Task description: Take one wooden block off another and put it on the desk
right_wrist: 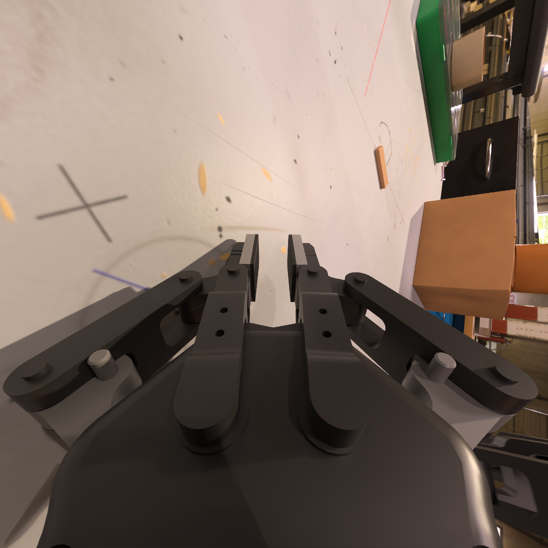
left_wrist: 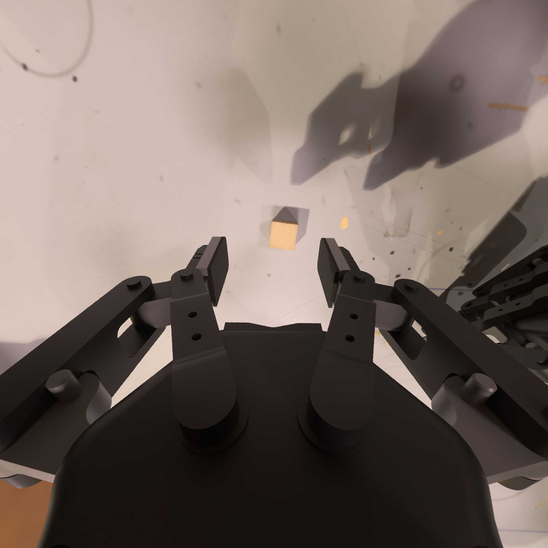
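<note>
Approach to wooden block (left_wrist: 283, 236), left gripper (left_wrist: 272, 255) poised above with jaws spread wide and empty.

Block seen from straight overhead, ahead of and between the left fingertips, resting on the pale desk (left_wrist: 133, 178); only its square top face visible, so cannot tell whether a second block lies beneath; by judgement the reach step, nothing grasped yet; next move calls for descending along the finger axis, keeping the block centred between the pads, then closing on two opposite sides and lifting straight up before setting down on bare desk beside; right gripper (right_wrist: 272, 252) nearly closed, a narrow gap between its pads, holding nothing, angled low over the desk; no block ahead of it.
</note>
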